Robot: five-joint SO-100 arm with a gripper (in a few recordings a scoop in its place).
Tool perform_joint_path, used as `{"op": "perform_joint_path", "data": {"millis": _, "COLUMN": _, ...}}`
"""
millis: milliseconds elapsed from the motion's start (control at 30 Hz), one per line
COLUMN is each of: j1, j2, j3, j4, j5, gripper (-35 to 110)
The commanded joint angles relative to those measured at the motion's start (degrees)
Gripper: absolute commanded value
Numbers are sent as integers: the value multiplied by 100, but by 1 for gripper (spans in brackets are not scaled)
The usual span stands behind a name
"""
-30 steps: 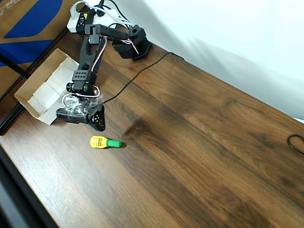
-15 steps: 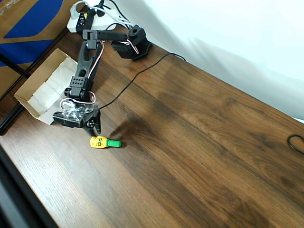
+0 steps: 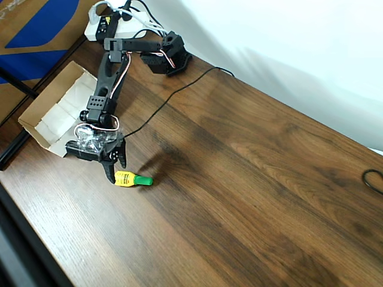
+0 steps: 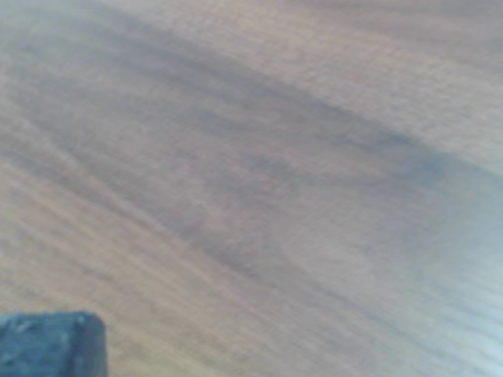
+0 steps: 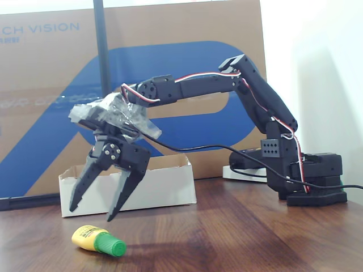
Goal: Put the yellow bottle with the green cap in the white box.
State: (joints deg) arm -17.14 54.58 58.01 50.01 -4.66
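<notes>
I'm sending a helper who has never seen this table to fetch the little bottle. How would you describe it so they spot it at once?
Start at the dark wooden table and find the black arm's open gripper hovering in front of the white box. Just below the fingertips, the yellow bottle lies on its side. Its bright green cap marks it out: nothing else there is yellow and green.

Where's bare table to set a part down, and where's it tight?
Free: the wide wood right of the yellow bottle, from the black cable down to the near edge. Crowded: far-left corner, where the open end effector hangs over the bottle beside the white box.
</notes>
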Motion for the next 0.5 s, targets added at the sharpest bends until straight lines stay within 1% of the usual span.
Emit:
{"op": "perform_joint_path", "data": {"millis": 0, "j1": -62, "j2": 132, "j3": -413, "j4": 35, "j5": -53, "gripper": 25}}
{"op": "perform_joint_path", "data": {"millis": 467, "j1": -79, "j2": -79, "j3": -211, "j4": -9, "j5": -475, "gripper": 26}}
